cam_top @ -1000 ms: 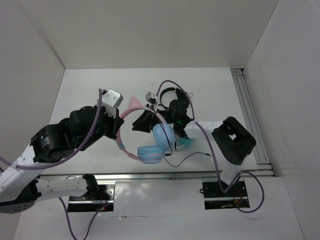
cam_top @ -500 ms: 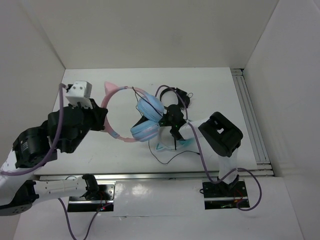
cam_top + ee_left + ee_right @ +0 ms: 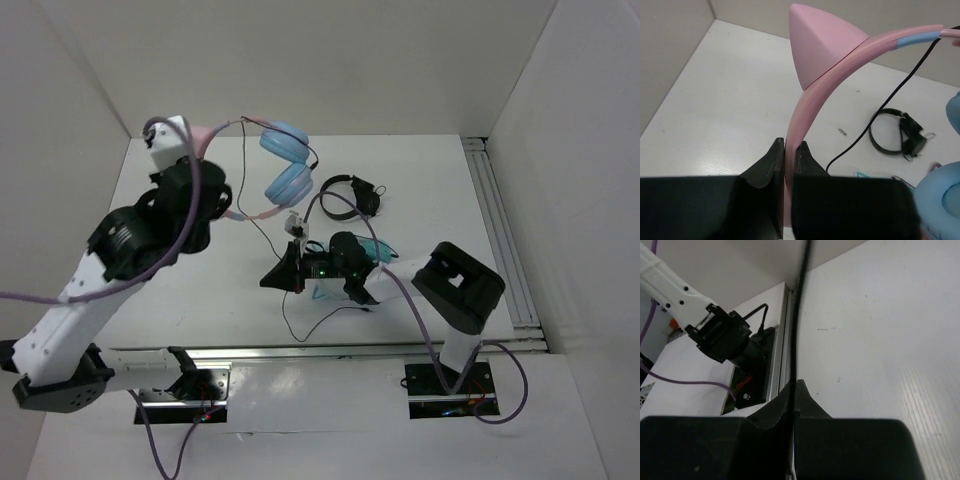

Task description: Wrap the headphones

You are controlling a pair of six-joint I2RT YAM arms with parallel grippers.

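Note:
The headphones hang in the air at the far left. Their pink headband [image 3: 252, 213] is clamped in my left gripper [image 3: 222, 205]. The two light blue ear cups [image 3: 287, 182] dangle to its right. In the left wrist view my jaws [image 3: 789, 150] are shut on the band [image 3: 810, 100], just below a pink cat ear [image 3: 822, 42], and a blue cup [image 3: 940, 200] shows at the right edge. The thin black cable [image 3: 268, 240] runs down from the headphones to my right gripper [image 3: 280, 275], which is shut on it low over the table. The right wrist view shows the cable [image 3: 799, 315] pinched between the jaws [image 3: 794, 385].
Small all-black headphones [image 3: 350, 195] lie on the table behind the right arm; they also show in the left wrist view [image 3: 895, 132]. Teal-cupped headphones [image 3: 377, 248] lie partly under the right arm. The cable's slack [image 3: 300, 330] trails toward the near edge. A metal rail [image 3: 500, 230] runs along the right side.
My left arm has lifted the headphones up and back toward the far left. My right gripper has moved nearer, with the cable now stretched between the two grippers.

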